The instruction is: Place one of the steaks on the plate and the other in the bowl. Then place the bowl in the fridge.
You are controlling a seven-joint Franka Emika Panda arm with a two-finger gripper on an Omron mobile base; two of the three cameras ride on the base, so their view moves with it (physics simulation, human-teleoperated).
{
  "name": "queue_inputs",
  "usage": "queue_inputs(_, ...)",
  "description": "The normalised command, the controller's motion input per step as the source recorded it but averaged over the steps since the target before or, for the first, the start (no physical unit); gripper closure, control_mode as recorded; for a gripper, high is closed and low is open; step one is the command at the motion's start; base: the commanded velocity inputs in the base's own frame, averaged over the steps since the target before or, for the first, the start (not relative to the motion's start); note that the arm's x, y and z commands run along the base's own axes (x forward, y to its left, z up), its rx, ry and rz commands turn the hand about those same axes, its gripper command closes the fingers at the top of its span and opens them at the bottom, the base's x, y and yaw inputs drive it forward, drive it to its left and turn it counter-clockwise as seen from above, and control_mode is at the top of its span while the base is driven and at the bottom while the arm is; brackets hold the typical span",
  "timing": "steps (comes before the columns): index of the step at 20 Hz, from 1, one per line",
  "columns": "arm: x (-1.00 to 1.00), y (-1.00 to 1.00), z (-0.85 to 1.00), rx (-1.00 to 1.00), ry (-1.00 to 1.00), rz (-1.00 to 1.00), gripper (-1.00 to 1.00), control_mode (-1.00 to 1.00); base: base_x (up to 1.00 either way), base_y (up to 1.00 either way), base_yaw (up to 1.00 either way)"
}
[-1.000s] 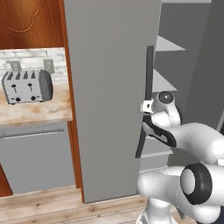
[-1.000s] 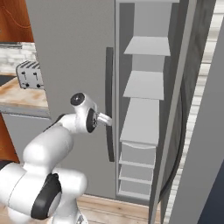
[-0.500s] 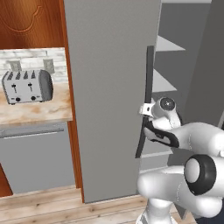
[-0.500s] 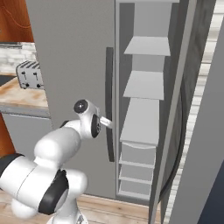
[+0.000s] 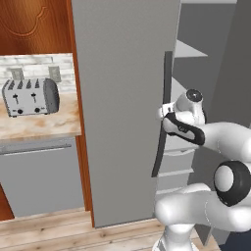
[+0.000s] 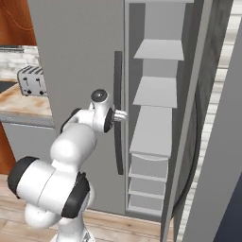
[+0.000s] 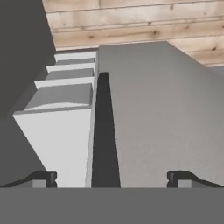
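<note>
The tall grey fridge (image 5: 122, 98) (image 6: 80, 56) (image 7: 166, 109) has its left door shut and its right door swung open. My gripper (image 6: 122, 114) (image 7: 111, 177) is open at the left door's long black handle (image 5: 164, 98) (image 6: 118, 142) (image 7: 104, 131). In the hand view the handle runs up between my two widely spread fingertips (image 7: 43, 177), which hold nothing. In the left base view my hand (image 5: 186, 105) sits just right of the handle at mid-height. The steaks, the plate and the bowl are out of view.
Inside the open half are bare shelves (image 6: 158, 90) and drawers (image 6: 149, 179) lower down. The open right door (image 6: 189, 118) stands edge-on at the right. A silver toaster (image 5: 30, 96) (image 6: 32, 80) sits on the counter (image 5: 39, 125) left of the fridge, above a wooden floor (image 5: 49, 230).
My hand has dipped, then risen a little and shifted closer to the black handle, while the elbow came forward. The jaws stay wide open. The fridge doors have not moved.
</note>
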Motion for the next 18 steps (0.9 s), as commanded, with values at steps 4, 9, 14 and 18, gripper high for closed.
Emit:
queue_inputs(4, 0.04, 0.00, 0.03, -0.03, 0.07, 0.00, -1.00, -1.00, 0.00, 0.00, 0.00)
queue_inputs(9, 0.15, 0.00, -0.02, -0.03, 0.00, -0.04, -1.00, -1.00, 0.00, 0.00, 0.00)
queue_inputs(14, 0.38, 0.00, -0.12, -0.01, -0.07, -0.02, -1.00, -1.00, 0.00, 0.00, 0.00)
queue_inputs(18, 0.42, -0.14, -0.01, 0.00, -0.11, 0.00, -1.00, -1.00, 0.00, 0.00, 0.00)
